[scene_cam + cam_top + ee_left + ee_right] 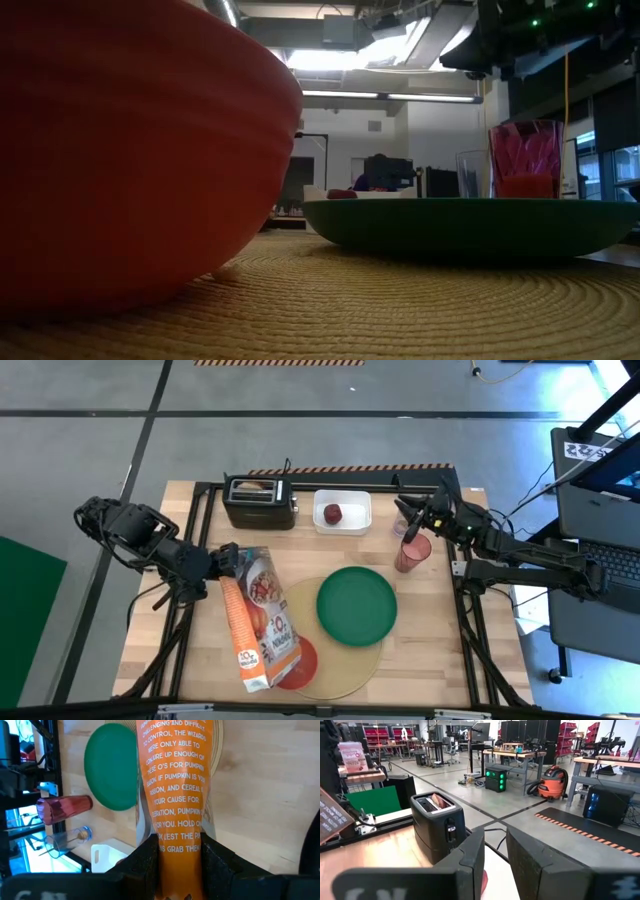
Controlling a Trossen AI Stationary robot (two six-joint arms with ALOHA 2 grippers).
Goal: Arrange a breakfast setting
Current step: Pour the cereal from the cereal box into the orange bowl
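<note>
High view: left gripper [232,563] tips cereal box [262,622] (over bowl [300,663]).

I work in a robotics lab or workshop: a grey concrete floor [520,795] marked with tape lines, rows of workbenches [515,755], an orange shop vacuum [555,781], red parts bins [377,731] and laptops [610,560] beside my counter [440,650].

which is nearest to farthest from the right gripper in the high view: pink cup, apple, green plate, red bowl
From the right gripper, at the table's back right:
1. Pink cup, just in front of it.
2. Apple, in the tray toward the left.
3. Green plate, mid-table on the mat.
4. Red bowl, front edge, farthest.
</note>
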